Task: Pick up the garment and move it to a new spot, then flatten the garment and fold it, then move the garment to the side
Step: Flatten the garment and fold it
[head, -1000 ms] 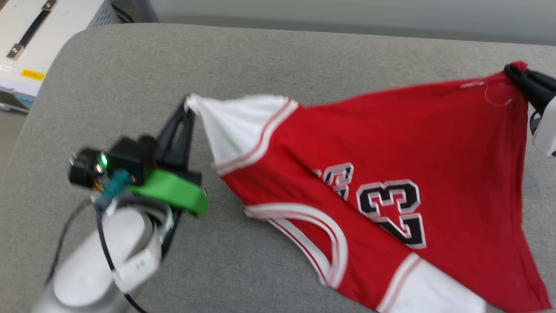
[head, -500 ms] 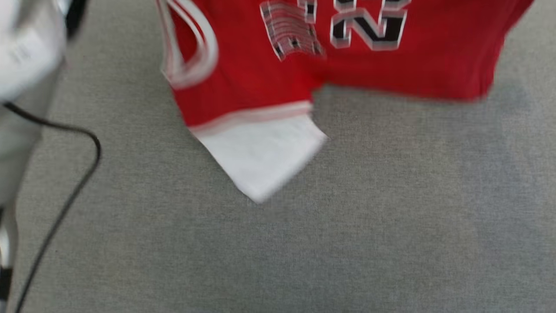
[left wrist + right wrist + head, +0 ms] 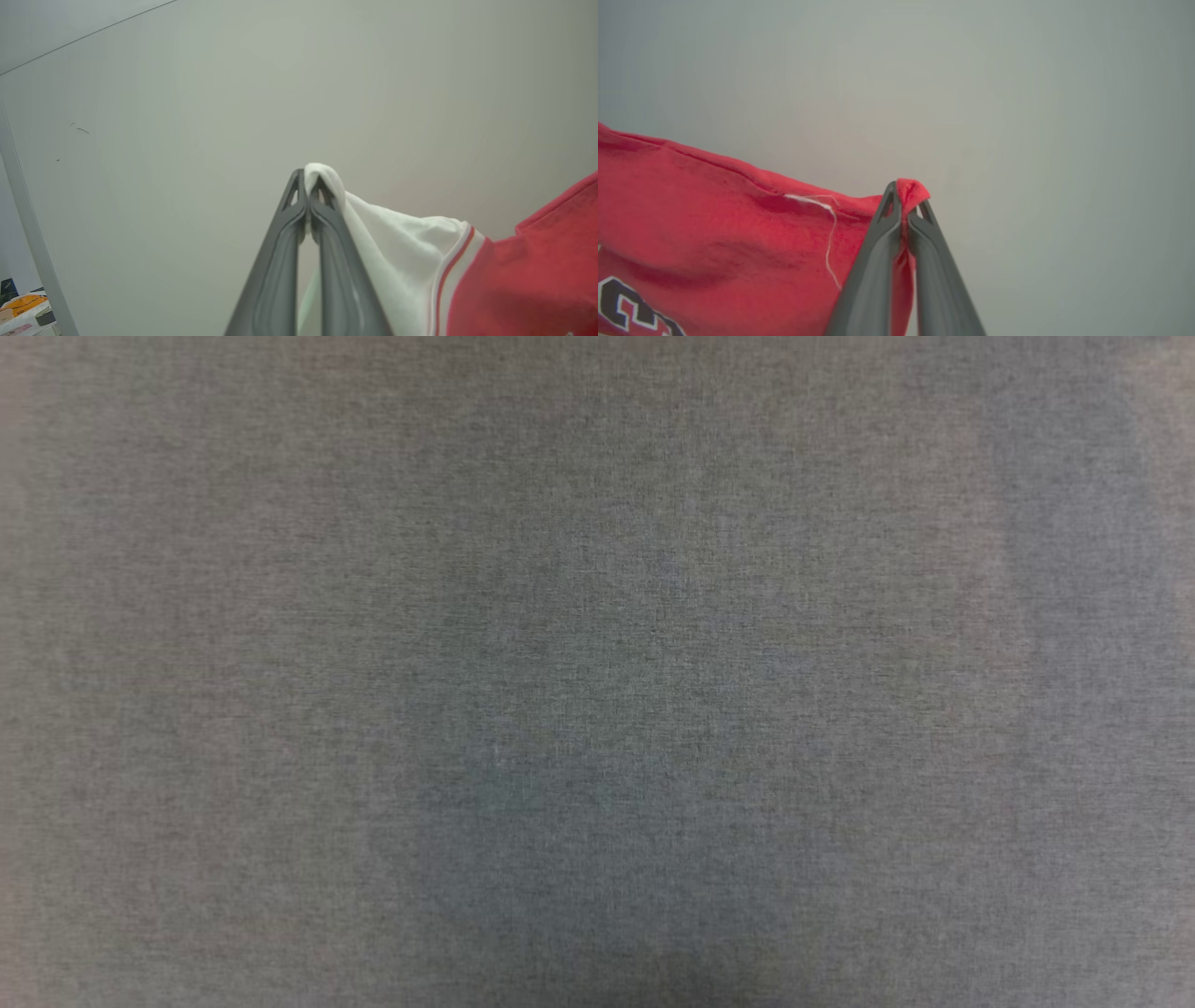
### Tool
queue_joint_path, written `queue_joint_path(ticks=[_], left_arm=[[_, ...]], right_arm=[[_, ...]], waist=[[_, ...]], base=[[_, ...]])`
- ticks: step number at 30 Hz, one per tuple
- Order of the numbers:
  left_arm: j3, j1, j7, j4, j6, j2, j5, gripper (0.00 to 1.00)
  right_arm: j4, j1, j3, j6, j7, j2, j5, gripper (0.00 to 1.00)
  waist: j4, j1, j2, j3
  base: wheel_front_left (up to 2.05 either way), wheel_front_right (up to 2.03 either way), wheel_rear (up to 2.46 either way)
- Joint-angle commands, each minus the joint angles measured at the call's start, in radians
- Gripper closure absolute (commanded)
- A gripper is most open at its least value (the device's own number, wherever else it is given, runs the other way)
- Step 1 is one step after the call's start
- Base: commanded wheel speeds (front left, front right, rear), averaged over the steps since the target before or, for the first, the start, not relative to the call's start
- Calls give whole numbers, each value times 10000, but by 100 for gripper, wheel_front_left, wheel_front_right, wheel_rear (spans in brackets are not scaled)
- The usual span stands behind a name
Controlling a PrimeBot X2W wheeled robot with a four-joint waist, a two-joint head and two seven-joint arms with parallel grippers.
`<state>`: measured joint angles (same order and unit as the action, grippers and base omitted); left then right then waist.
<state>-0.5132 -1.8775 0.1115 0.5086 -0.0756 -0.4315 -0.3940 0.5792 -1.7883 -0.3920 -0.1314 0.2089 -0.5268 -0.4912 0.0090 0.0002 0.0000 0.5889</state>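
The left gripper [image 3: 308, 189] is pinching the white sleeve tip [image 3: 323, 175] and the right gripper [image 3: 906, 203] is pinching a red corner [image 3: 912, 189], so the garment [image 3: 714, 224] is hanging between them, with flattening, folding and moving aside waiting to be done.

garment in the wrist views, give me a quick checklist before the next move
1. Left tool shut on the garment at its white sleeve tip: ok.
2. Right tool shut on a red corner of the garment: ok.
3. Enough cloth in each pinch: ok, a small bunch pokes past the tips in both wrist views.
4. Loose white thread free of the right tool: cannot tell, it ends close to a finger.
5. Garment spread evenly between the tools: cannot tell.
6. Hanging cloth off the grey surface: cannot tell from the head view.
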Motion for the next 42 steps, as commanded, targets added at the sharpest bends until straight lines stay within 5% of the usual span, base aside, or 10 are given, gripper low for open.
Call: queue_joint_path(ticks=[1,10,21,34,42], left_arm=[[-27,-219,115,237,-61,55,114,100],[-218,735,943,1524,-182,153,-108,100],[-598,4794,1444,1377,-19,200,-480,100],[-531,11815,1381,-1615,1405,-804,-1245,100],[-685,15774,817,-3920,2693,-1292,-1993,100]], right_arm=[[258,-194,-184,7,-188,92,6,100],[1427,688,-1409,7,-1172,330,-600,100],[1927,3872,-2946,7,-2466,457,-2048,100],[697,8613,-4438,7,-3225,-717,-3589,100],[-345,11626,-4621,7,-3416,-1558,-4093,100]], waist=[[-153,-2,0,396],[-167,-2,0,462],[-68,-2,0,-977],[116,-2,0,-3375],[306,-2,0,-4513]], base=[[0,0,0],[0,0,0],[0,0,0],[0,0,0],[0,0,0]])
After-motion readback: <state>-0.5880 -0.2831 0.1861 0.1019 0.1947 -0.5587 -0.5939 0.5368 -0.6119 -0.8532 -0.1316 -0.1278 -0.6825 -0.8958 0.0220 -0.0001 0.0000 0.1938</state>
